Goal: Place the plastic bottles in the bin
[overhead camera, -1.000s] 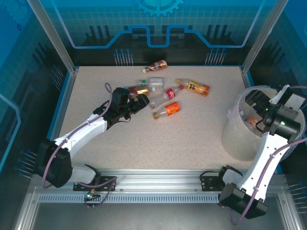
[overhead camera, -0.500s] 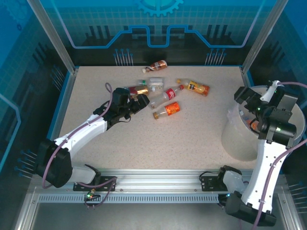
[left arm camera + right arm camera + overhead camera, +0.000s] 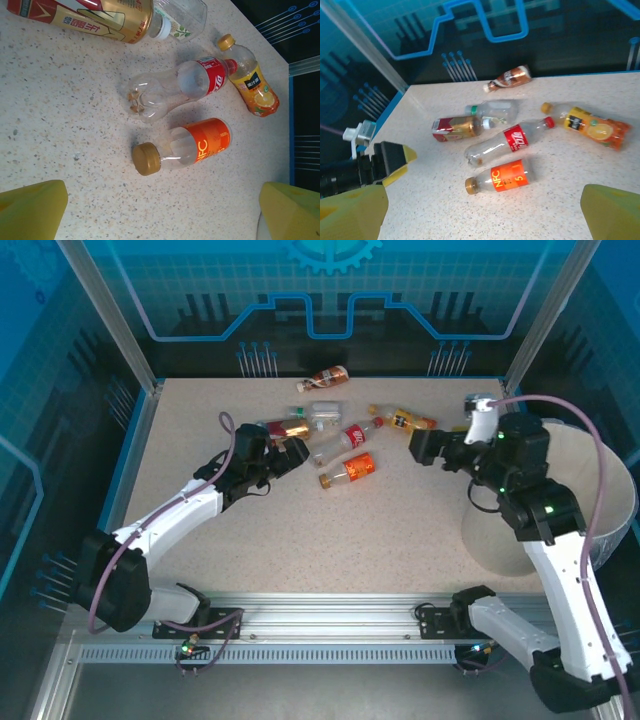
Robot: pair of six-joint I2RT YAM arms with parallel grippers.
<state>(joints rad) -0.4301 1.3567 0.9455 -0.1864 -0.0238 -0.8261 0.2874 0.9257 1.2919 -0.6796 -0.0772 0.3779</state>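
Note:
Several plastic bottles lie in a loose cluster at the table's middle back: an orange-label one (image 3: 350,469) (image 3: 192,144) (image 3: 502,177), a red-label one (image 3: 345,438) (image 3: 175,90), a red-and-gold one (image 3: 288,427), a clear one (image 3: 322,415), an orange juice one (image 3: 405,422) and a brown one (image 3: 325,377) at the back edge. My left gripper (image 3: 292,454) (image 3: 160,220) stands open just left of the orange-label bottle, nothing between its fingers. My right gripper (image 3: 425,447) (image 3: 482,220) is open and empty, right of the cluster. The bin (image 3: 495,535) stands at the right, partly hidden by my right arm.
A blue rim borders the table (image 3: 300,530), with glass panels and metal posts behind and at the sides. Bare speckled surface lies between the bottles and the near rail. My right arm crosses over the bin's left side.
My right arm has swung left from above the bin to the table beside the bottles, with its jaws spread wider. The left arm and the bottles on the table have stayed put.

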